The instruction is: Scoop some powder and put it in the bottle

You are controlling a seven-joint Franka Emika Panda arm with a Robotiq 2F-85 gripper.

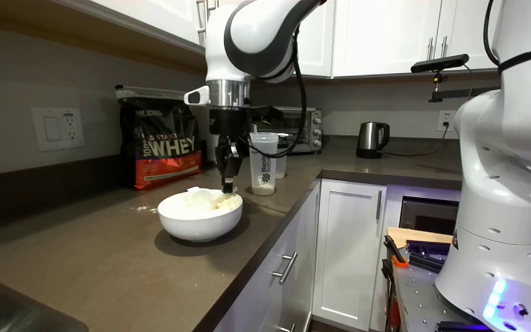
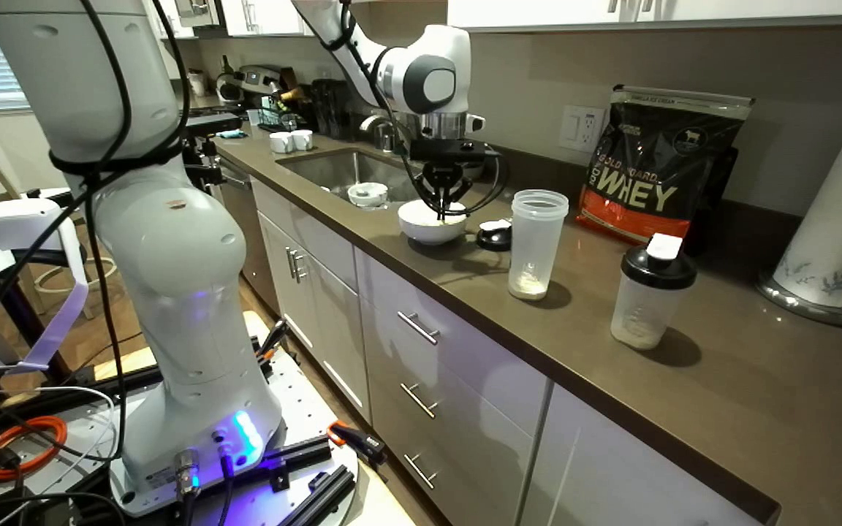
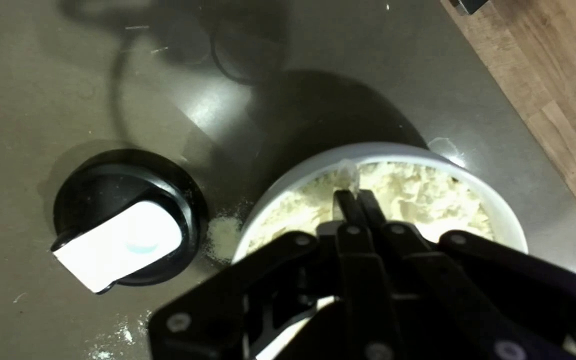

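The pale powder (image 3: pixel 428 200) lies heaped in a white bowl (image 1: pixel 198 226); the bowl also shows in an exterior view (image 2: pixel 428 231). The bottle (image 1: pixel 264 161), a clear tapered shaker cup without a lid, stands upright beyond the bowl, with some powder at its bottom; it also shows in an exterior view (image 2: pixel 538 237). My gripper (image 3: pixel 359 196) points down over the bowl, fingers nearly together on a thin clear plastic piece, seemingly the scoop (image 3: pixel 348 172). The rest of the scoop is hidden. The fingertips also show at the bowl's rim height in both exterior views (image 1: pixel 227 186) (image 2: pixel 441 213).
A black lid (image 3: pixel 128 215) with a white flap lies beside the bowl. A second, black-lidded shaker (image 2: pixel 647 307), a paper towel roll (image 2: pixel 834 226) and the WHEY bag (image 1: pixel 162 138) stand on the counter. The sink (image 2: pixel 340 168) lies beyond the bowl. Spilled powder (image 3: pixel 223 237) dusts the counter.
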